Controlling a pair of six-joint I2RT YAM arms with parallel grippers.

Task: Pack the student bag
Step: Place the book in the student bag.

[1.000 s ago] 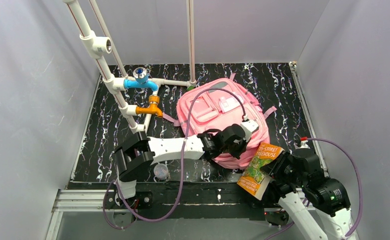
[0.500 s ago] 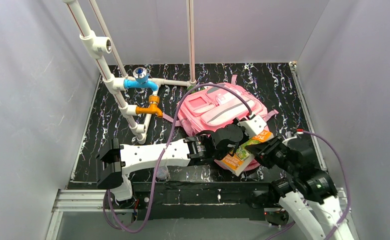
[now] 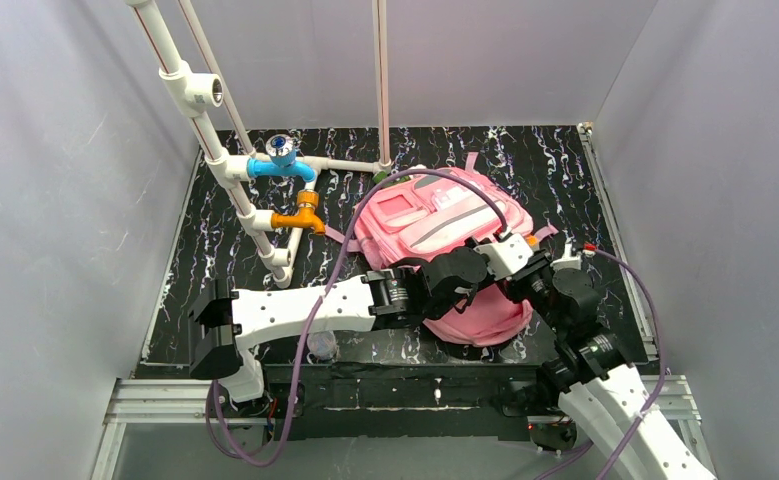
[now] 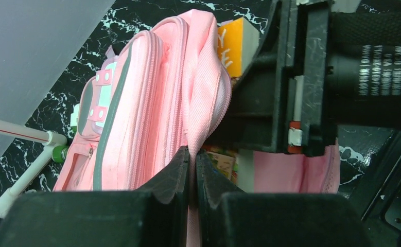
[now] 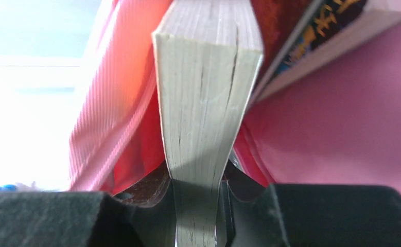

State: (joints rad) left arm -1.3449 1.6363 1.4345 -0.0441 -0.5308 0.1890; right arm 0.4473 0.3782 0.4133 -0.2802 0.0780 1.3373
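Observation:
The pink student bag (image 3: 430,215) lies at the middle of the black marbled table, its mouth towards the arms. My left gripper (image 3: 487,262) is shut on the fabric edge of that mouth (image 4: 203,113) and holds it up; in the left wrist view the jaws (image 4: 192,157) pinch pink cloth. My right gripper (image 3: 542,277) is shut on a thick paperback book (image 5: 208,92), page edges facing the camera, pushed into the bag's pink interior. Its orange cover corner (image 4: 234,43) shows inside the opening. A second book (image 5: 337,31) lies inside, to the right.
A white pipe frame (image 3: 227,165) with a blue valve (image 3: 280,160) and an orange valve (image 3: 303,214) stands at the back left. A small clear cup (image 3: 321,346) sits by the left arm's base. Grey walls enclose the table on three sides.
The right arm has swung left and carried the book from the table's front right into the bag's mouth. The left gripper has pulled the bag's edge up and forward, tilting the bag.

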